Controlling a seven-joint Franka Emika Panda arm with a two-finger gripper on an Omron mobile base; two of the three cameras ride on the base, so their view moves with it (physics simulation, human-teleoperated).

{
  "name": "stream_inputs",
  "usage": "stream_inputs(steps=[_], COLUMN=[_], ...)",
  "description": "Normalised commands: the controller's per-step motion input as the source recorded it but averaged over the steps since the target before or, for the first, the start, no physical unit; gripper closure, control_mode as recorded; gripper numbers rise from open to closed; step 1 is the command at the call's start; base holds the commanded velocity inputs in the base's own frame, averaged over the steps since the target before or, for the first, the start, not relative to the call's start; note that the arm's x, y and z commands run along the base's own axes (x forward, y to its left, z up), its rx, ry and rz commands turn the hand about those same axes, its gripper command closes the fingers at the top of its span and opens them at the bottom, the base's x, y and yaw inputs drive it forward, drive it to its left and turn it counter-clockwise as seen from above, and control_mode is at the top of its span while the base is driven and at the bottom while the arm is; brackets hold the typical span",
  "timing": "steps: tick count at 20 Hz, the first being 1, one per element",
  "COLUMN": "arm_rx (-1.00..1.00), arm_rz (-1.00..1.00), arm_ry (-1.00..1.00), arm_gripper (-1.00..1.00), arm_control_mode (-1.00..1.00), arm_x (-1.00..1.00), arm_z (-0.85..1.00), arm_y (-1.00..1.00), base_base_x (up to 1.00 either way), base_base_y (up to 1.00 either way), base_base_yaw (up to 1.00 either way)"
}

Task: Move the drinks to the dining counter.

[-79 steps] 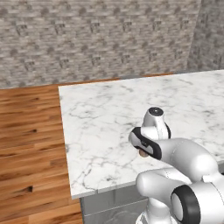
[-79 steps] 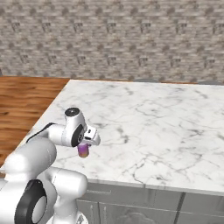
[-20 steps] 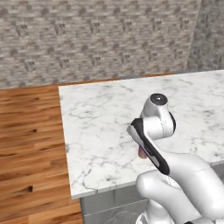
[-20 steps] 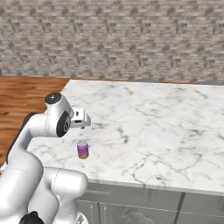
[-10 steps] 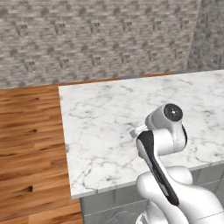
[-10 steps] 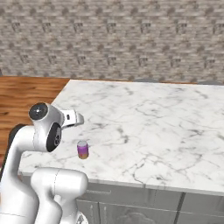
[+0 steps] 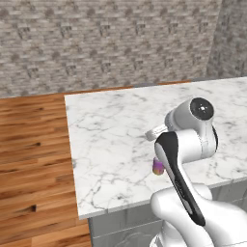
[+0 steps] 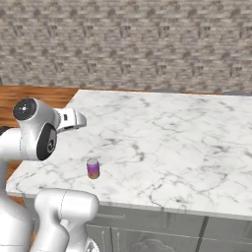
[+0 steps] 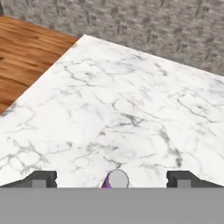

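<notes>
Can (image 8: 93, 168) upright on dining counter (image 8: 167, 142), free.

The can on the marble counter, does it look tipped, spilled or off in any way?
Nothing stands out. The can stands upright near the front edge of the dining counter, no spill around it, and the open hand is clear of it.

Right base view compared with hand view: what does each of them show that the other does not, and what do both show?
The right base view alone shows the can whole, upright, purple fading to orange, near the front edge of the dining counter, plus the grey base below and the arm drawn back to the left of it. The hand view alone shows the open gripper, its fingertips wide apart, with the can's silver top between them. Both show the can, the marble top, the wood floor and the stone wall.
</notes>
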Motion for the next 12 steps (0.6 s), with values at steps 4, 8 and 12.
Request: stream_inputs(steps=[4, 8, 12], arm_rx=[0.07, 0.14, 0.09], arm_rz=[0.0, 0.0, 0.0], arm_ry=[0.05, 0.06, 0.0], arm_gripper=[-1.0, -1.0, -1.0], arm_control_mode=[-1.0, -1.0, 1.0], arm_x=[-0.52, -0.44, -0.44], arm_z=[0.22, 0.01, 0.0], arm_y=[0.04, 0.0, 0.02], base_base_x=[0.0, 0.0, -0.5], base_base_y=[0.0, 0.0, 0.16], base_base_yaw=[0.0, 0.0, 0.0])
